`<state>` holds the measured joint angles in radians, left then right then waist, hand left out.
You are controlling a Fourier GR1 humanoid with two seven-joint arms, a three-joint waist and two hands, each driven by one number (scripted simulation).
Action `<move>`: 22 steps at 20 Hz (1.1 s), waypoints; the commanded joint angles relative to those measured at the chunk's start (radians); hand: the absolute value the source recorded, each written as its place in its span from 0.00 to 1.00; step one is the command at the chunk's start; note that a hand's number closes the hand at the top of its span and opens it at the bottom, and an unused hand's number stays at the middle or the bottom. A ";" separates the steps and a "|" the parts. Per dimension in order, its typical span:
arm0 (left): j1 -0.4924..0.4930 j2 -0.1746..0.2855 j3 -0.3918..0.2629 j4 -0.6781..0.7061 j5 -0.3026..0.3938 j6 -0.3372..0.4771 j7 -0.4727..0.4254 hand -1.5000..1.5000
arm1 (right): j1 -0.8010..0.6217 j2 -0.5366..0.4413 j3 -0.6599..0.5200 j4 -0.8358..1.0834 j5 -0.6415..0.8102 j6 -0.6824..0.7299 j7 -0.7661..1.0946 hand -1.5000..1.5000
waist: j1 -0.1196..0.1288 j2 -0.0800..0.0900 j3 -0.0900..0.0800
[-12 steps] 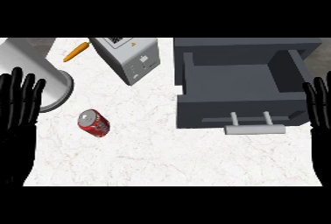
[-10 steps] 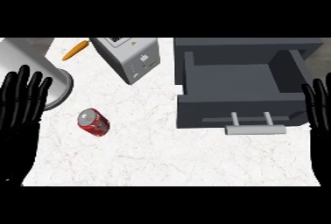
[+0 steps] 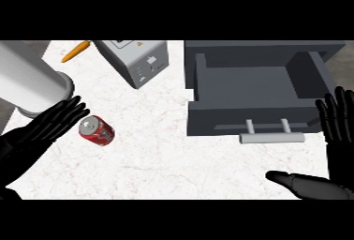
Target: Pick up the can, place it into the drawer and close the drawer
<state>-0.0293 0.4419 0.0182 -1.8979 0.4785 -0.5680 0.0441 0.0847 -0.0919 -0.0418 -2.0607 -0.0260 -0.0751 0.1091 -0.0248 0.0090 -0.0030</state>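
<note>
So the left hand (image 3: 43,133) is flat open, fingers straight and spread apart, holding nothing. The can (image 3: 97,131) is right off its fingertips, on the side away from the forearm, standing upright on the white marbled counter (image 3: 173,164) with its silver top facing up. It's super close, but I honestly can't tell if they're touching.

Beyond that hand's fingers there's a big pale cylinder (image 3: 31,79), and further out past it an orange carrot (image 3: 75,51) and a grey toaster-looking box (image 3: 136,61).

The right hand (image 3: 340,138) sits at the edge of the view, fingers up and apart, thumb sticking out sideways, nothing in it. The open grey drawer (image 3: 221,124) is just off its thumb side, and the drawer's bar handle (image 3: 272,138) points back toward the forearms. The can is well apart from this hand, across the counter.
</note>
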 commanded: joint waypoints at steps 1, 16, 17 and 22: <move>-0.020 0.180 0.112 0.169 0.189 -0.248 -0.020 0.00 | 0.039 -0.008 -0.024 -0.017 -0.009 -0.013 0.078 0.00 | 0.005 -0.004 0.000; -0.208 0.366 0.202 0.653 0.375 -0.561 0.032 0.00 | 0.276 -0.062 -0.198 -0.138 -0.208 0.173 0.022 0.00 | 0.012 -0.010 0.003; -0.222 0.381 0.170 0.658 0.447 -0.527 0.074 0.00 | 0.249 -0.071 -0.257 -0.044 -0.241 0.199 -0.062 0.00 | 0.014 -0.009 0.004; -0.267 0.435 0.095 0.728 0.624 -0.494 0.194 0.00 | 0.203 -0.108 -0.305 -0.040 -0.285 0.213 0.005 0.00 | 0.017 -0.009 0.004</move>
<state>-0.2712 0.8313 0.1621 -1.2275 0.9719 -1.0393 0.1586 0.3288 -0.1677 -0.2989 -2.1181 -0.2663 0.1257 0.0773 -0.0116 -0.0002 0.0005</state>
